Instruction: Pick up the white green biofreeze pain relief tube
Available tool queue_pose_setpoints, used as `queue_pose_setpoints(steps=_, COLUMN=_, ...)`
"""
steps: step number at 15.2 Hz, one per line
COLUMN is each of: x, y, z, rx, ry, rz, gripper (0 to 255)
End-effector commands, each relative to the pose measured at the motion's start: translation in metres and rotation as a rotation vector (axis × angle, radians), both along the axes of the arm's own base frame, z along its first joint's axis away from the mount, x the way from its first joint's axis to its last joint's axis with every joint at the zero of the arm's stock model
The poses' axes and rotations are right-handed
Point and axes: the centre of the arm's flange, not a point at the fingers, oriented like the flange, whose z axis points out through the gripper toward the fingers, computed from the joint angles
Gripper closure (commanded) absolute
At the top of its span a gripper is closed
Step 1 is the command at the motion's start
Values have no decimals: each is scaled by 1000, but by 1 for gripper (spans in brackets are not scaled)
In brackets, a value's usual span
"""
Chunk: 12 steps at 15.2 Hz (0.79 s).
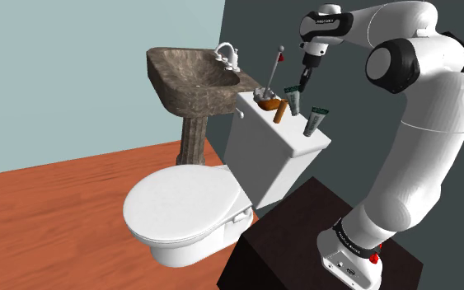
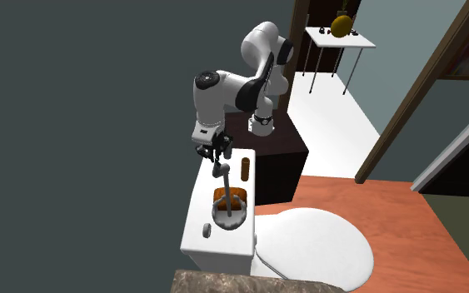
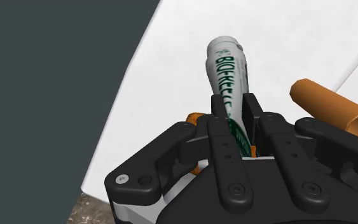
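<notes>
Your all-black two-finger gripper is drawn in narrow on the white tube with green Biofreeze lettering. Both fingers press against its flanks, so it is clasped, not merely standing between them.

What you need to mind is the tube's long axis. It runs straight out from between the fingers, nearly along the line the gripper points and leaning a little, with its rounded end toward the flat white toilet tank lid beneath. In the shoulder view the gripper comes at it from above and the tube stands steeply over the lid. You cannot tell from here whether its lower end touches the lid.

I judge the lift should go straight up along that axis, so the tube does not swing. An orange-brown cylinder stands just beside the tube. Farther along the lid a second grey-green tube stands near the tank's edge, so keep clear of both.
</notes>
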Motion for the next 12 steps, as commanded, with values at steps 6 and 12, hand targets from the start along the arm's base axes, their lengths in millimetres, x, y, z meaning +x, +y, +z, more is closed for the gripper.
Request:
queue_pose_setpoints(steps=6, x=0, y=0, z=37, rx=0, ry=0, rz=0, gripper=255)
queue_pose_setpoints(steps=12, x=0, y=0, z=59, rx=0, ry=0, rz=0, gripper=255)
